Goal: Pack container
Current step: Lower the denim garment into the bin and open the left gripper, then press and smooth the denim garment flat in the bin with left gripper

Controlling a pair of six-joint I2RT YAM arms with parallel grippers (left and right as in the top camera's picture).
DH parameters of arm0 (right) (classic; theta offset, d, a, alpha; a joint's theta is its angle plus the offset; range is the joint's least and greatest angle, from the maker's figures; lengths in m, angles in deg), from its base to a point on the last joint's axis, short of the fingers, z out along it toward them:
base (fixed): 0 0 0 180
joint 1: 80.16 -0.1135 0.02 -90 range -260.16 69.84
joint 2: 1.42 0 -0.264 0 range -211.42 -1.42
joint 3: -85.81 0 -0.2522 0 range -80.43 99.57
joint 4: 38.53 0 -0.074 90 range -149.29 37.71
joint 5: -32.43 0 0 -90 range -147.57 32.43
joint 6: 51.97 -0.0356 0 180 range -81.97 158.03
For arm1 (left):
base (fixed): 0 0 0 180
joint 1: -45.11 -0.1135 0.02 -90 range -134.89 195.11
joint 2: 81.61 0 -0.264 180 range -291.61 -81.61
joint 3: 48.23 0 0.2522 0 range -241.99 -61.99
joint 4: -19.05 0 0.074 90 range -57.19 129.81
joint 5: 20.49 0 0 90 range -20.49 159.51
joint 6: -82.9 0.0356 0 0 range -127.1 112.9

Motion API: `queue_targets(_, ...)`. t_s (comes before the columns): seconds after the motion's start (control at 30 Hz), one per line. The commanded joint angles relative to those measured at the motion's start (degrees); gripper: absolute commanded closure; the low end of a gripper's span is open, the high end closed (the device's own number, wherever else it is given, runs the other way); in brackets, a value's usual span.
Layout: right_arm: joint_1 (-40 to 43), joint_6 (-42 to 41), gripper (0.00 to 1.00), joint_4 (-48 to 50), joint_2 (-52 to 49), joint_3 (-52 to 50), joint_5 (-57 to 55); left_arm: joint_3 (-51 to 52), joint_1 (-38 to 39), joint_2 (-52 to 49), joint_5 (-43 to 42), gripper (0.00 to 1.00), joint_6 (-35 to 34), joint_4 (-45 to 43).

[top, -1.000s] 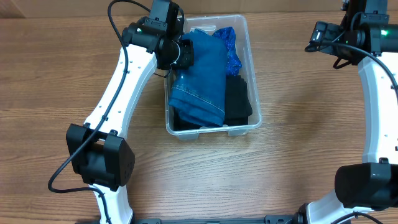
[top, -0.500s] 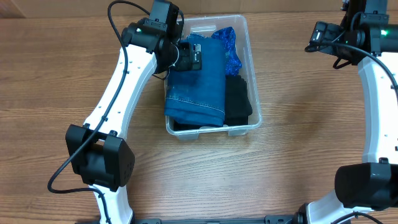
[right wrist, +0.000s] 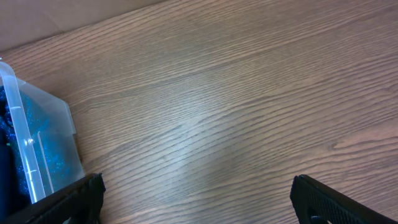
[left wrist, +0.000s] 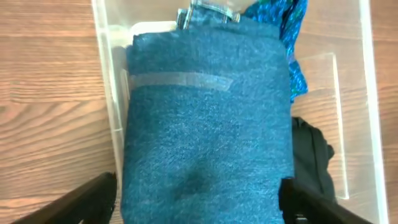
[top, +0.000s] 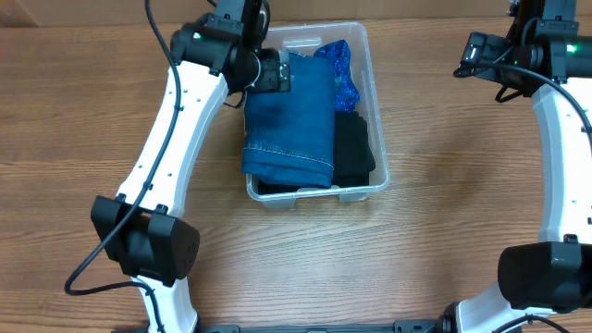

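I see the container (top: 377,120) standing open side up on the wooden counter (top: 444,231), between the two arms and closer to the left one. Its long axis runs from my near side to the far side, with the short ends facing toward and away from the arm bases.

Inside, folded jeans (top: 291,120) lie lengthwise along the left wall and fill most of that side. A black garment (top: 353,153) sits beside them at the near right. A blue patterned cloth (top: 340,69) is bunched in the far right corner.

The left pincer (left wrist: 198,183) hangs over the far end of the jeans. Its fingers are spread wide to either side of the denim and have hold of nothing.

The right pincer (right wrist: 196,186) is well off to the right above bare wood. Its fingers are also spread wide and empty, and a corner of the container shows at the left edge of its view
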Motion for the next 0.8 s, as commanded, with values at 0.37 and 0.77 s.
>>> queue_targets(0.37, 0.13, -0.22, 0.00, 0.24, 0.33, 0.09, -0.17, 0.59, 8.72, 2.25, 11.15, 0.96, -2.38, 18.71)
queue_targets(0.77, 0.13, -0.22, 0.00, 0.24, 0.33, 0.09, -0.17, 2.01, 8.66, 2.25, 23.98, 0.96, -10.12, 25.33)
